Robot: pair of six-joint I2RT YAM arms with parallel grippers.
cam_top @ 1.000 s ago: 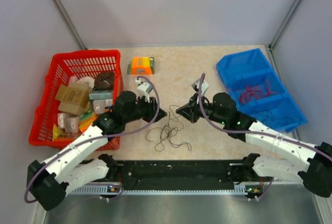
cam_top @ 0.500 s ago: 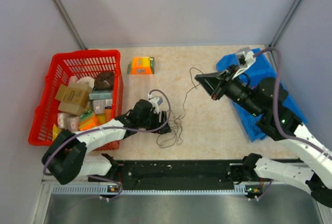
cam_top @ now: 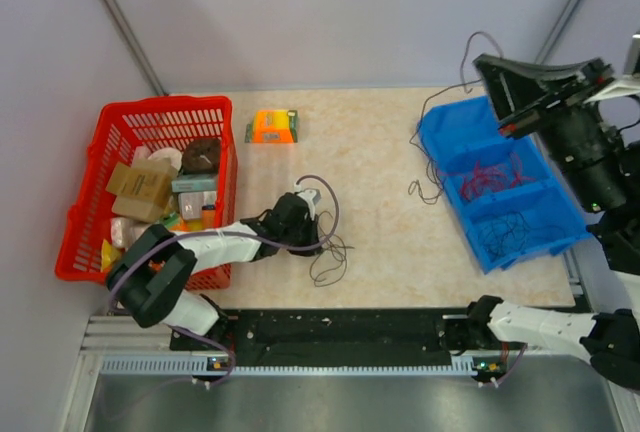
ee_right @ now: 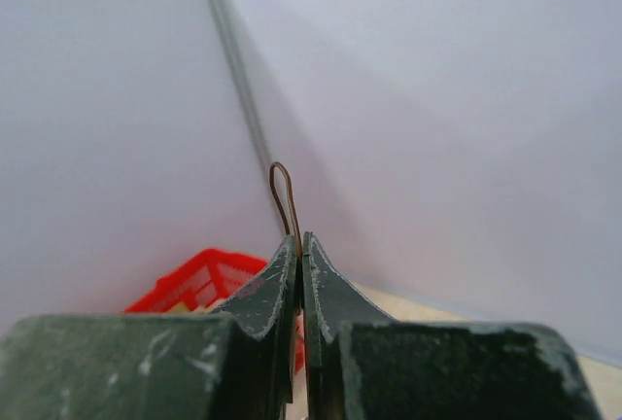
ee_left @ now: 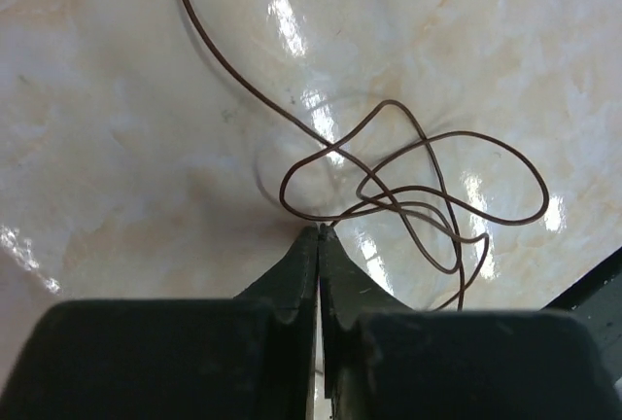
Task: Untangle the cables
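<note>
Cables (ee_left: 389, 192): loose tangle at lower centre, left gripper (ee_left: 318, 235) clenched on it. Right gripper (ee_right: 299, 242) at upper right pinches one, dangling beside blue bin (cam_top: 452, 117).

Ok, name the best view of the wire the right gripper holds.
Top external: the wire hangs from the right gripper beside the blue bin. Right wrist shows only its pinched loop; left wrist, none of it.
</note>
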